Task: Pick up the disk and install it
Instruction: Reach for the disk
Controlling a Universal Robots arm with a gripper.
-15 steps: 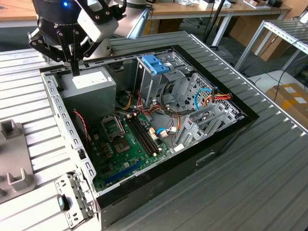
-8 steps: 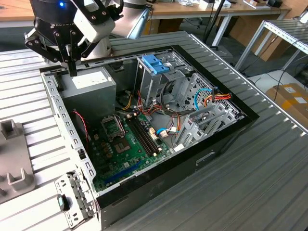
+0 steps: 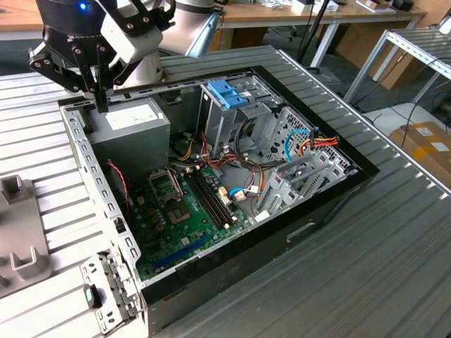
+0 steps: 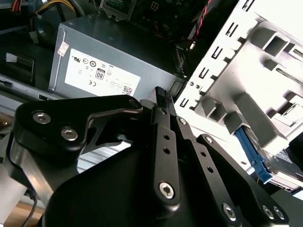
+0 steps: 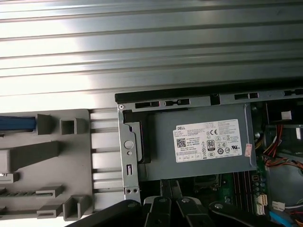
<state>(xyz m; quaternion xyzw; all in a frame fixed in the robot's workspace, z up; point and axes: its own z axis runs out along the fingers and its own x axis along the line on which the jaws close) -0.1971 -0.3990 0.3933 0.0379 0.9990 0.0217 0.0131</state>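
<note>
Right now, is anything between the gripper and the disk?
Yes: the computer case's metal wall and the raised blocks of the grey holder lie between the gripper, over the power supply, and the disk in that holder.

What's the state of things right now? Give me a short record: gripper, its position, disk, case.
gripper: shut, holding nothing
position: above the power supply, near the case wall
disk: blue rail edge shows in the grey holder beside the case; not picked up
case: open, lying on the slatted table
blue bracket: on the drive cage inside the case
</note>
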